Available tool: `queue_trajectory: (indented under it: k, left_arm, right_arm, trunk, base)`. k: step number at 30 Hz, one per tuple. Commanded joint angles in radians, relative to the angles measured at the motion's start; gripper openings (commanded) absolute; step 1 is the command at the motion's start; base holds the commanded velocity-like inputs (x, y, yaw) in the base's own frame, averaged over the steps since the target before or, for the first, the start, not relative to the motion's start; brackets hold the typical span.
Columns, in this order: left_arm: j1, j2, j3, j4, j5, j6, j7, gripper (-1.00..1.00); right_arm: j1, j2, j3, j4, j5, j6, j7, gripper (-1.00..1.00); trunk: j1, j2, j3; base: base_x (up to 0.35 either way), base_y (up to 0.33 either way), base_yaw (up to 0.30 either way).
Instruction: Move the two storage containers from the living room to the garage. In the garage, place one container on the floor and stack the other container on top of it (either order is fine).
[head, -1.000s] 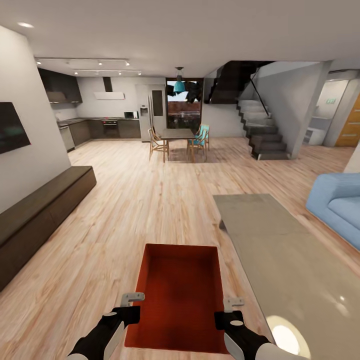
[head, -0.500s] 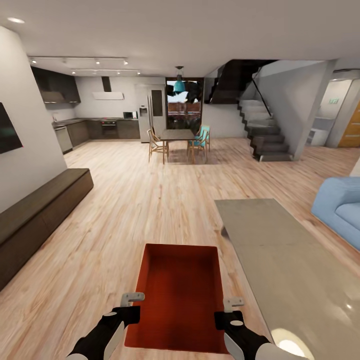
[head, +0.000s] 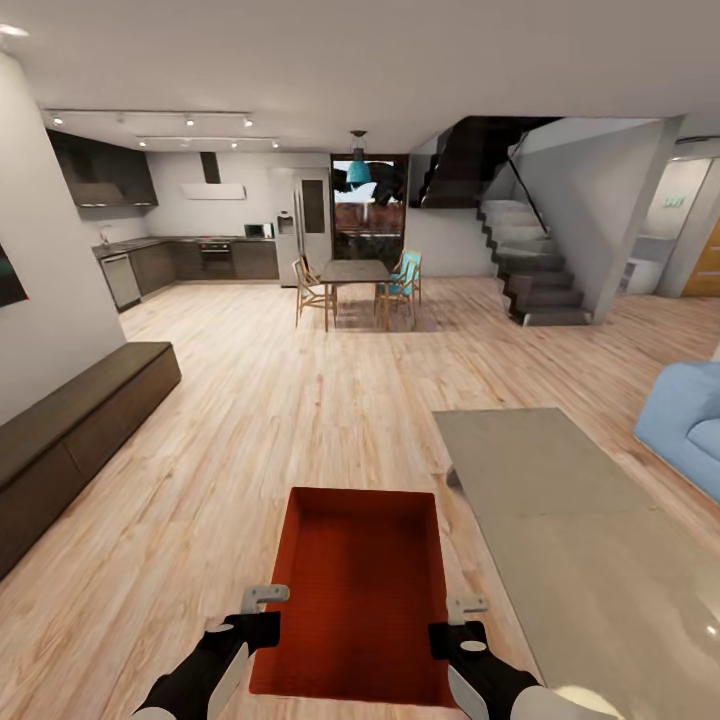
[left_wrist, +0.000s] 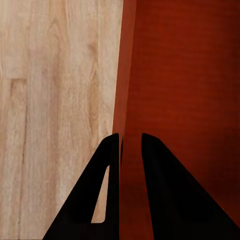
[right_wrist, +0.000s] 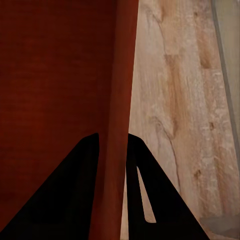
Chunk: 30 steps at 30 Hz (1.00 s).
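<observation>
One orange-red storage container (head: 360, 585) hangs low in front of me over the light wood planks of the living room (head: 300, 420). My left gripper (head: 262, 610) is shut on its left wall, and my right gripper (head: 462, 620) is shut on its right wall. In the left wrist view the left gripper (left_wrist: 131, 142) straddles the thin wall of the container (left_wrist: 185, 90). In the right wrist view the right gripper (right_wrist: 112, 140) clamps the opposite wall of the container (right_wrist: 55, 75). The bin is empty. The garage is out of view.
A glass coffee table (head: 580, 520) lies close on the right, with a blue sofa (head: 690, 420) beyond it. A long dark low cabinet (head: 70, 430) runs along the left wall. Ahead are open planks, a dining table (head: 355, 270), the kitchen (head: 200, 250) and a staircase (head: 530, 260).
The whole view has shifted as the camera moves forward: cabinet, wall screen, coffee table and sofa slide outward. The container stays held the same way in both grippers.
</observation>
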<state>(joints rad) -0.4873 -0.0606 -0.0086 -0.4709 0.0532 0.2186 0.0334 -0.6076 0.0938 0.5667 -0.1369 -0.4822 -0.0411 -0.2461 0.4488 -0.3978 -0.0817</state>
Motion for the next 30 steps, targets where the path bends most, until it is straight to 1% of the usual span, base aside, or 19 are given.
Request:
queue_trajectory:
  k: [1, 30]
  left_arm:
    - [-0.001, 0.001, -0.010, -0.005, -0.010, -0.004, 0.011, -1.00]
    - [-0.001, 0.001, -0.010, -0.005, -0.010, -0.002, 0.011, -1.00]
  right_arm:
    - [-0.001, 0.000, 0.015, 0.025, -0.026, -0.005, -0.005, -1.00]
    - [-0.001, 0.000, 0.015, 0.025, -0.026, -0.005, -0.005, -1.00]
  trunk:
    - [0.001, -0.002, -0.002]
    - [0.001, -0.002, -0.002]
  base:
    - [0.322, 0.000, 0.000]
    - [0.322, 0.000, 0.000]
